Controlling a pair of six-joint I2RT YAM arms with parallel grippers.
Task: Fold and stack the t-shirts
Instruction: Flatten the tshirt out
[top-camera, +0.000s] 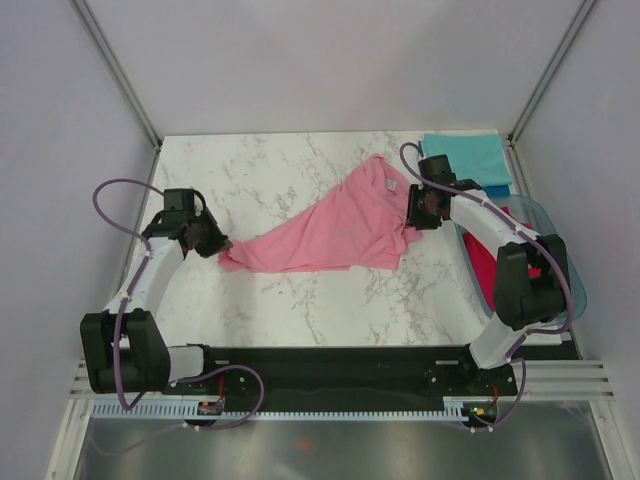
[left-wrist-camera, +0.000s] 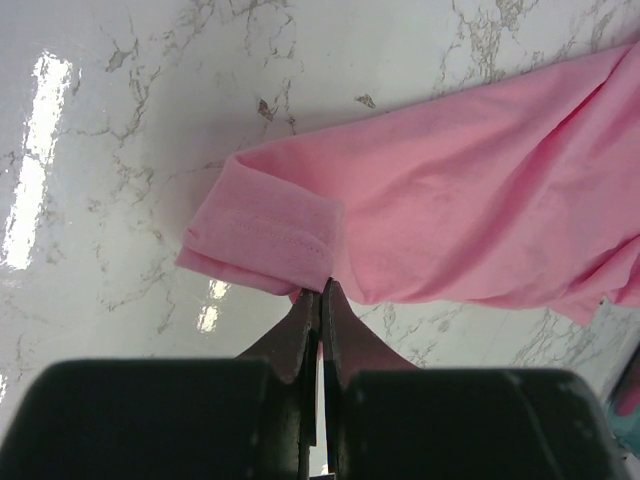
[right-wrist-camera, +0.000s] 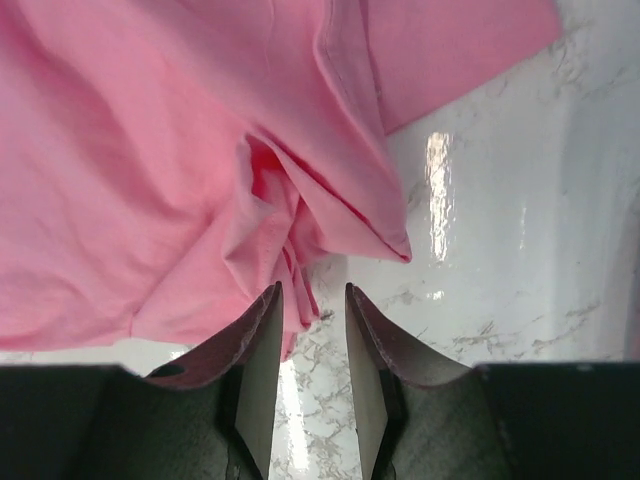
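Observation:
A light pink t-shirt (top-camera: 330, 225) lies stretched across the marble table, wide at the right and narrowing to a point at the left. My left gripper (top-camera: 218, 243) is shut on that left point; in the left wrist view its fingertips (left-wrist-camera: 320, 290) pinch the edge of the pink t-shirt (left-wrist-camera: 450, 200) beside a folded hem. My right gripper (top-camera: 415, 215) stands open at the shirt's bunched right end. In the right wrist view a loose fold of the pink t-shirt (right-wrist-camera: 150, 150) hangs by the left finger, inside the right gripper (right-wrist-camera: 312, 290), unclamped.
A teal t-shirt (top-camera: 462, 155) lies flat at the back right corner with a blue one (top-camera: 497, 190) showing under it. A clear bluish tub (top-camera: 560, 250) at the right edge holds a crimson t-shirt (top-camera: 485, 262). Grey walls close in the table.

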